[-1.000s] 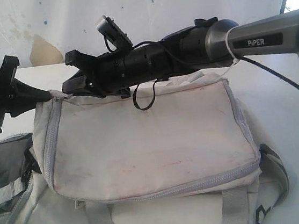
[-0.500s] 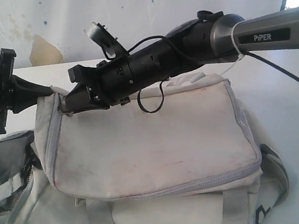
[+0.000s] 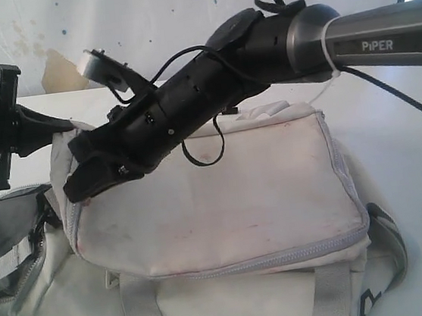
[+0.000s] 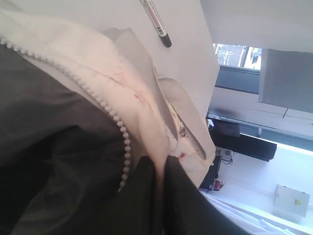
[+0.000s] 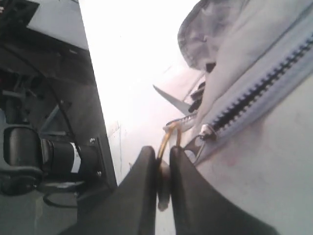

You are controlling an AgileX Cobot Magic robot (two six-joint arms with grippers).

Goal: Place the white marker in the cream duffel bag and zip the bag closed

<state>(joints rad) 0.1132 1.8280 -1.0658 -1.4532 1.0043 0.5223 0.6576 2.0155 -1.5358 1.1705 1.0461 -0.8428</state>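
Note:
The cream duffel bag [image 3: 223,195] lies on the white table and fills the lower exterior view. My left gripper [image 3: 59,128] is shut on a fold of the bag's fabric [image 4: 151,132] at its upper left corner. My right gripper [image 3: 77,190] reaches across and tilts down at the bag's left edge. In the right wrist view the right gripper [image 5: 164,149] is shut on a brownish zipper pull [image 5: 168,134] beside the grey zipper [image 5: 254,98]. The white marker [image 4: 156,22] lies on the table outside the bag, in the left wrist view only.
The white table [image 3: 399,136] extends right of the bag. Grey webbing straps [image 3: 141,311] hang at the bag's front. An open, dark-lined part of the bag [image 3: 5,227] sags at the far left. A stained wall [image 3: 56,69] stands behind.
My right gripper has swung down and to the left, from the bag's top left corner along its left edge. The left gripper has stayed put on the fabric.

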